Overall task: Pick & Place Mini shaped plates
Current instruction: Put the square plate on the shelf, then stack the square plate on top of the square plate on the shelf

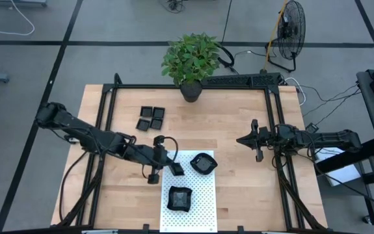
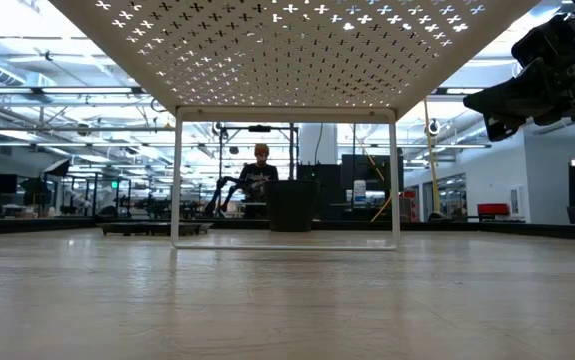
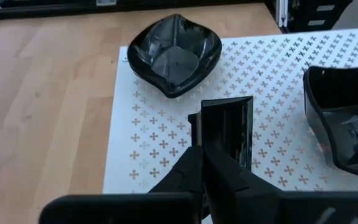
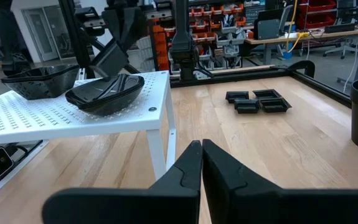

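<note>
My left gripper reaches over the left edge of the white dotted stand and is shut on a small square black mini plate. Two bigger black dishes rest on the stand: a leaf-shaped one and a squarish one. Several more mini plates lie flat on the wooden table toward the far left. My right gripper hangs shut at the right, level, with nothing in it. My left gripper pinches the square plate by its near rim between its two fingers. The fingers slant down from the table's left side. The plate stands out beyond the fingertips, tilted on edge over the stand's top, between the two dishes.
The stand is a raised white shelf on legs, with open room beneath it. A potted plant stands at the far edge. A black frame borders the tabletop. Bare wood lies between the stand and my right gripper.
</note>
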You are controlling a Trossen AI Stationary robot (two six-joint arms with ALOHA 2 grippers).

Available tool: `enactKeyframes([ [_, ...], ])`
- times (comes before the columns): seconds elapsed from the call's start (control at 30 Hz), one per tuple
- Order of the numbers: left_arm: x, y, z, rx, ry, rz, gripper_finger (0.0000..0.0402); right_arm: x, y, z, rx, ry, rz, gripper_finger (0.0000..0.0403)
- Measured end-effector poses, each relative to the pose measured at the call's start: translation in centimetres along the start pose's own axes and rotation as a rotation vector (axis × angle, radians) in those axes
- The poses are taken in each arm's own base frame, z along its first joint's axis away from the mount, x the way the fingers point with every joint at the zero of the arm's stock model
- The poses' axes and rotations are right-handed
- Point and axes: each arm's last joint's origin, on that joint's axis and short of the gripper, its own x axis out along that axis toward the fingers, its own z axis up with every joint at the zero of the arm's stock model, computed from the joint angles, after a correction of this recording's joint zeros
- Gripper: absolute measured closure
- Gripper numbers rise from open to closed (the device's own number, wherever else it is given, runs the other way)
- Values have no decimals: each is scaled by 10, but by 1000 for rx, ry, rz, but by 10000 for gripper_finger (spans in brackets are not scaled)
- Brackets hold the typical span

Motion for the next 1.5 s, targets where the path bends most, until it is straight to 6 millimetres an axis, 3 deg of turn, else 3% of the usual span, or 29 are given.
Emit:
enactKeyframes([
  [0.4, 0, 0, 0, 0, 1, 1, 398, 0, 0, 0, 0, 0, 0, 403],
  [0.67, 0, 0, 1, -2, -5, 0, 359, 0, 0, 0, 0, 0, 0, 403],
  [0.87, 0, 0, 1, 31, -6, 4, 355, 0, 0, 0, 0, 0, 0, 403],
  [1.03, -7, 5, 1, 77, -8, 126, 354, 0, 0, 0, 0, 0, 0, 403],
  [1.27, -35, 34, -11, -31, 105, 415, 301, 0, 0, 0, 0, 0, 0, 403],
  [1.5, -64, 95, -39, -322, 318, 807, 207, 0, 0, 0, 0, 0, 0, 403],
])
